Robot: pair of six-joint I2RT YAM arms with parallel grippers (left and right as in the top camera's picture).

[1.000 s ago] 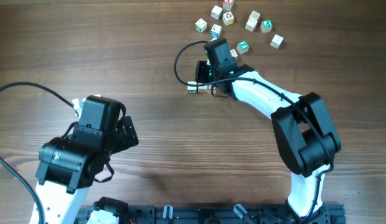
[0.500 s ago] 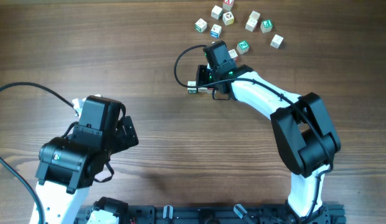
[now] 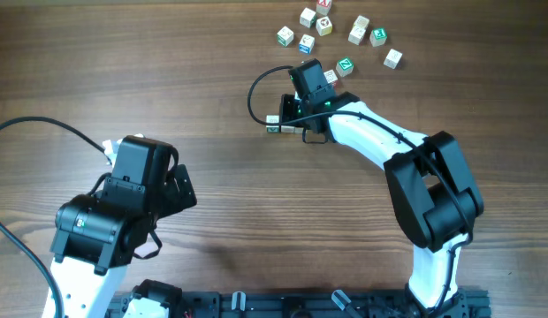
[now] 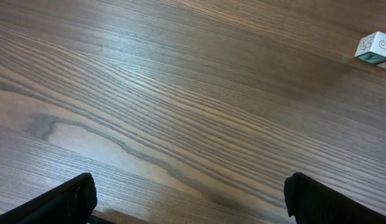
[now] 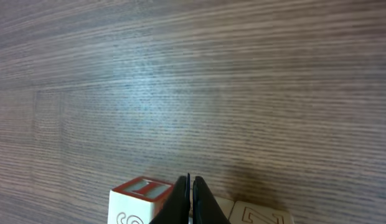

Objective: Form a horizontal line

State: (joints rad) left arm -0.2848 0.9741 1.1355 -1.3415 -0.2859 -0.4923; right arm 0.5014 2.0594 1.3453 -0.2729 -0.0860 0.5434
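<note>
A wooden table (image 3: 256,203) — brown, with lengthwise grain — and a black rail (image 3: 283,305) along its near edge.

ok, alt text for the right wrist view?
The right gripper, fingers pressed together, points down at a wood-grain table between two letter blocks: a red-topped block on its left in frame and a paler block, cut off by the bottom edge, on its right.

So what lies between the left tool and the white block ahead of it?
Only bare table between left tool and block, per the left wrist view.
</note>
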